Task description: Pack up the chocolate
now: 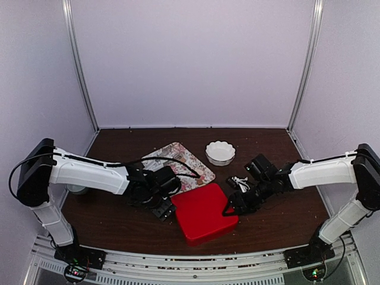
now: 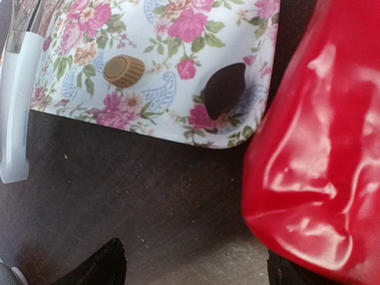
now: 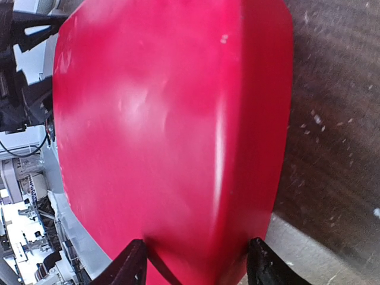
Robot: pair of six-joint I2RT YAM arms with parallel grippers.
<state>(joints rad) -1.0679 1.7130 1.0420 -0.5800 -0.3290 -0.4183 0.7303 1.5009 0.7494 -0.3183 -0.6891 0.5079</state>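
Your tan chocolate [image 2: 123, 71] and dark chocolate [image 2: 225, 89] lie apart on the floral tray [image 2: 160, 127], just beside the red box [image 2: 314, 148], whose edge your right gripper [image 3: 196, 264] clasps between its fingers [image 3: 132, 266] while your left gripper [image 2: 196, 270] hangs with fingers [image 2: 110, 261] spread wide above the brown table [image 2: 148, 196].

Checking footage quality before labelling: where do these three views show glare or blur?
Left wrist: white glare streaks on the glossy red plastic box, tan ridged chocolate sharp. Right wrist: the box looks soft, one faint sheen line. Top external: even light, no hard shadows.
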